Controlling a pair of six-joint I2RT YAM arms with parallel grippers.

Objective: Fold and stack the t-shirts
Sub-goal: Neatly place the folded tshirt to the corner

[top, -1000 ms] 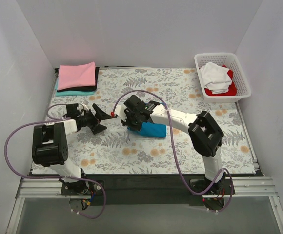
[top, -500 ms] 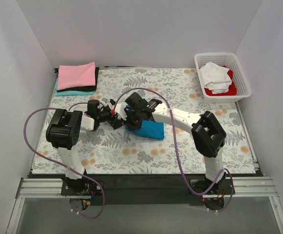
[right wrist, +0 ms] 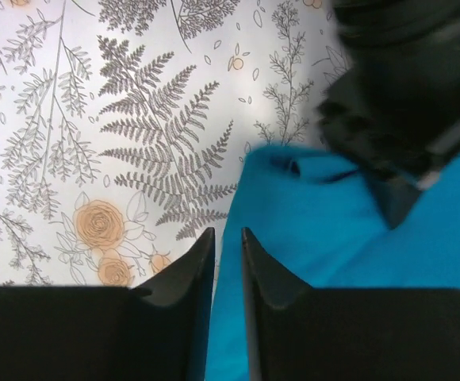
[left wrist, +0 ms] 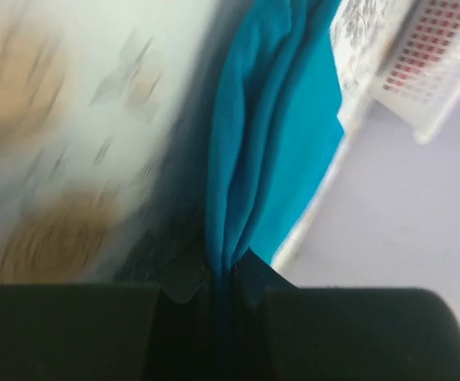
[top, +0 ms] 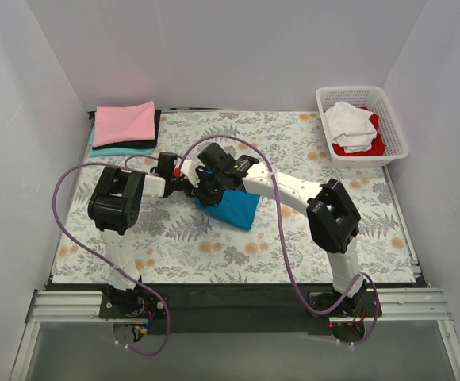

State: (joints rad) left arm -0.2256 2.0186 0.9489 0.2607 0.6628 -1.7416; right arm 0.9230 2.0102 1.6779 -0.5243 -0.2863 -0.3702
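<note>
Roughly, stock at this moment:

Done pile: far-left corner of the table cloth (top: 309, 151). 3 folded shirts: pink shirt (top: 124, 121) on top, black shirt (top: 139, 144) under it, aqua shirt (top: 107, 150) at bottom.
In hand: teal shirt (top: 234, 210), mid-table, folded to a small packet and lying on the cloth. Well apart from the pile, not yet stacked.
Left claw (left wrist: 220, 274): clamped tight on a bunched edge of the teal shirt, at its left side.
Right claw (right wrist: 228, 242): jaws a narrow slit apart, tips over the teal shirt's edge, just beside the left claw. No cloth seen pinched.
Waiting: basket (top: 396, 131), far-right corner. White shirt (top: 349, 123) crumpled on top, red shirt (top: 375, 145) under it, both unfolded.
Progress, est.: past halfway. 3 stacked, 1 folded but unplaced, 2 untouched.
Left to do, prob.: carry teal packet to the pile w/o it falling open, then fold and stack white and red.
Unknown: whether more shirts sit hidden in the basket.
</note>
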